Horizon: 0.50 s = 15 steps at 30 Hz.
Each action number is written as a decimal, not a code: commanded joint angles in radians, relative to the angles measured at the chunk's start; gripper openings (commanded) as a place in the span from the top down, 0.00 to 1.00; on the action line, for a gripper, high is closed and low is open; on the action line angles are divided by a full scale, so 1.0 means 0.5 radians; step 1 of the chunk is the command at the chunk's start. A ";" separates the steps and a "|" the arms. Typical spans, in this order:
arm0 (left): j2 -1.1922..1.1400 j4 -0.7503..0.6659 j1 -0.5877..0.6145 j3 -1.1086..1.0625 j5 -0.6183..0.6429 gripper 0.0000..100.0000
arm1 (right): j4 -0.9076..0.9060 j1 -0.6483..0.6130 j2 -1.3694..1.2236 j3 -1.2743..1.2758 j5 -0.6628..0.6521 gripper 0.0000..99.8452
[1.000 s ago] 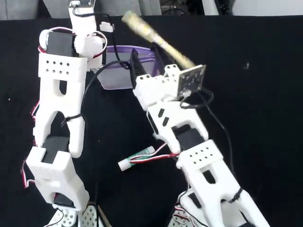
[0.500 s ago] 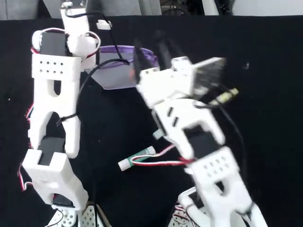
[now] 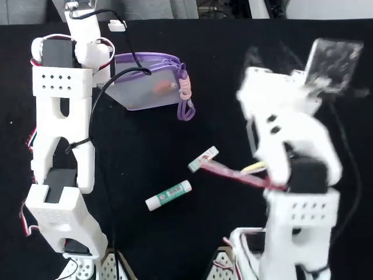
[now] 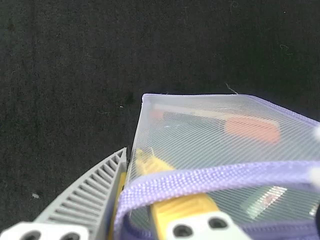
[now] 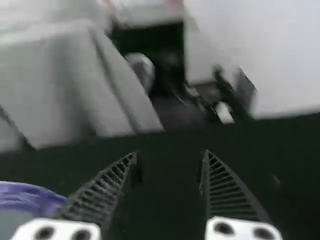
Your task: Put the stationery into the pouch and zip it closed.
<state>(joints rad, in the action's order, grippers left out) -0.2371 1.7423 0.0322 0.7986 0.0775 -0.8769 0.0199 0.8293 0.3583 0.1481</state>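
Note:
A clear pouch (image 3: 145,84) with a purple zipper edge and a purple strap (image 3: 185,100) hangs at the back left of the black table. My left gripper (image 4: 131,156) is shut on the pouch's (image 4: 210,135) rim, with its yellow finger (image 4: 175,207) inside and its grey finger (image 4: 90,200) outside. Inside the pouch lie an orange item (image 4: 251,129) and a pale stick. A white and green glue stick (image 3: 168,195) and a small eraser-like piece (image 3: 204,158) lie on the table. My right gripper (image 3: 271,55) is raised at the back right. It is open (image 5: 167,172) and holds nothing.
The right arm's red wires (image 3: 239,174) hang close to the eraser-like piece. The table's far edge (image 3: 233,19) runs just behind the pouch. Free black tabletop (image 3: 145,151) stretches between the two arms.
The right arm held a pale stick over the pouch, then swung away to the right and now holds nothing. The pouch and left arm shifted slightly left.

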 commanded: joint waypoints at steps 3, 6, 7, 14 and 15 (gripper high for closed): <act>0.015 -0.031 0.023 -0.100 0.006 0.97 | -0.810 0.638 -0.532 -0.480 0.021 0.81; 0.015 -0.055 0.020 -0.118 -0.031 0.97 | -1.022 0.838 -0.790 -0.563 0.025 0.81; 0.015 -0.055 0.020 -0.118 -0.034 0.97 | -1.068 0.893 -0.876 -0.569 0.028 0.81; 0.015 -0.074 -0.017 -0.189 -0.037 0.97 | -1.138 1.135 -1.419 -0.560 0.267 0.81; 0.015 -0.074 -0.035 -0.201 -0.040 0.97 | -1.138 1.145 -1.481 -0.560 0.264 0.81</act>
<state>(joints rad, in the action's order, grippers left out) -0.2217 1.7131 0.0338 0.7357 0.0652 -1.4400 0.5370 0.1788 0.1327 0.2509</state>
